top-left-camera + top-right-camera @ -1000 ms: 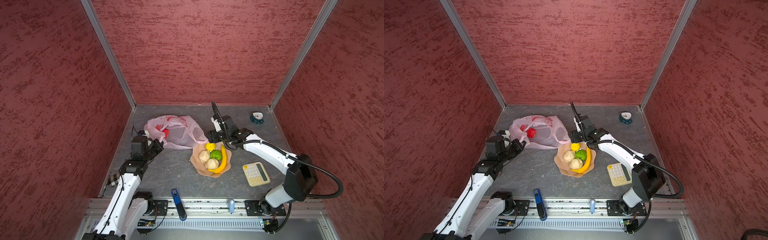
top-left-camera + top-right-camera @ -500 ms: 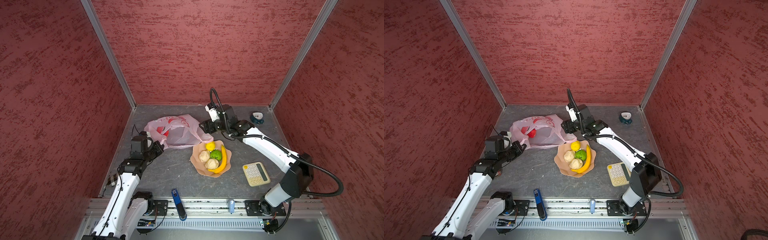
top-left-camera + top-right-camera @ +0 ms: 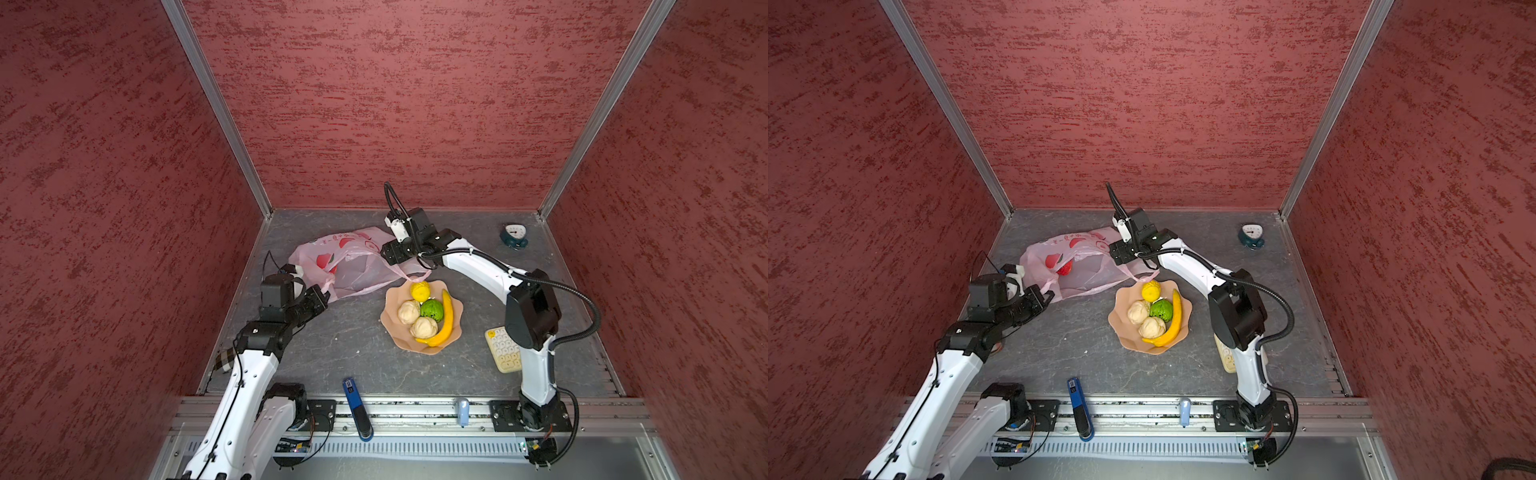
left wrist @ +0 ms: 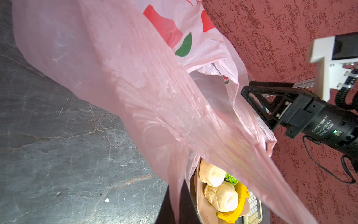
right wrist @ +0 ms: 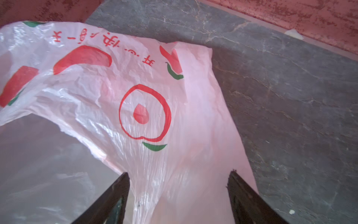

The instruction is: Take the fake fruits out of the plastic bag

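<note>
The plastic bag [image 3: 357,266] lies crumpled on the grey desk [image 3: 332,357] toward the back left. Its mouth gapes toward the bowl [image 3: 397,341], and one loop handle trails out to touch the bowl's far rim. In a top view a single red fruit [image 3: 1064,269] shows through the thin pink film inside the bag, near its left end; whether anything else is in there cannot be told. The peach-coloured scalloped bowl sits just in front of the bag's mouth and holds five fruits. The small yellow fruit [image 3: 419,291] is at the far side and the green fruit [image 3: 432,309] in the middle. One of the beige balls [image 3: 408,311] sits left of the green fruit and the other [image 3: 424,327] nearer the front. The banana [image 3: 445,320] curves along the right side down to the near rim. The left arm's jaws are closed on the bag's near-left corner, and the left wrist view shows the film drawn taut in pleats toward them. The right arm's jaws stand wide apart at the bag's right edge, by its mouth. In the right wrist view the printed film lies between and beyond the two fingers [image 5: 114,197], which grip nothing. A calculator [image 3: 500,351] lies on the desk right of the bowl, partly behind the right arm, and a small teal clock [image 3: 514,237] stands in the far right corner.
</note>
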